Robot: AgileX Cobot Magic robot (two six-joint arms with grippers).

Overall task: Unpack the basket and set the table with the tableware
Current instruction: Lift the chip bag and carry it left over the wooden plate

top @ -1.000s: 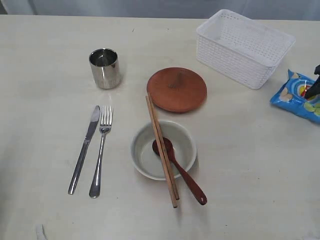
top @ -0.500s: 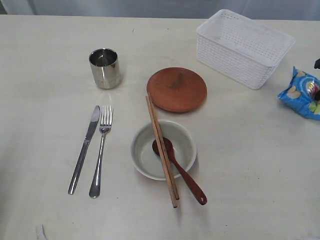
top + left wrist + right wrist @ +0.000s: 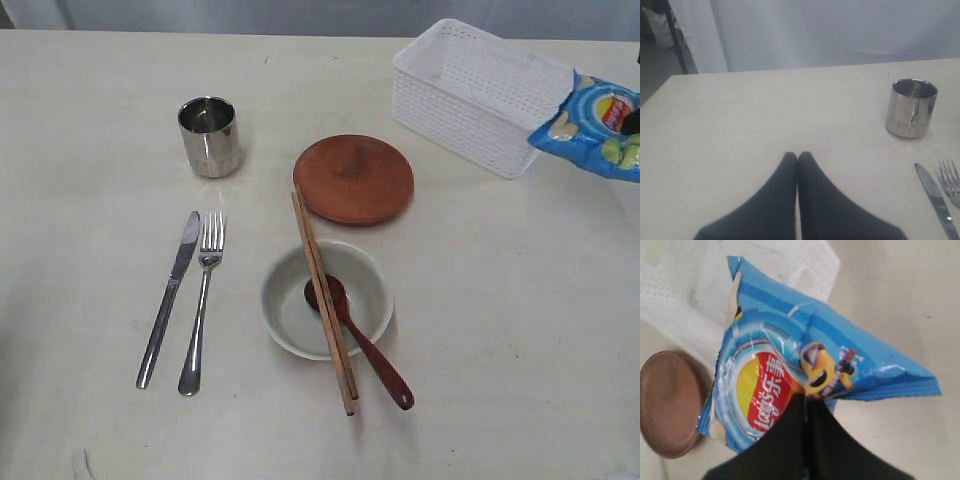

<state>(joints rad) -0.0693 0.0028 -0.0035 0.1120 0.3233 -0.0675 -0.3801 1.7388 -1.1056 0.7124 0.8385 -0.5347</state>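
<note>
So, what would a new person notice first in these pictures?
The blue chip bag, pinched in the right gripper, hangs in the air at the right end of the white basket. In the middle, the off-white bowl has chopsticks laid across it and a wooden spoon leaning inside.

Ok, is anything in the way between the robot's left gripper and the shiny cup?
Nothing visible. In the left wrist view, only bare table lies between the shut left gripper and the steel cup. The knife and fork lie off to the side of that path.
</note>
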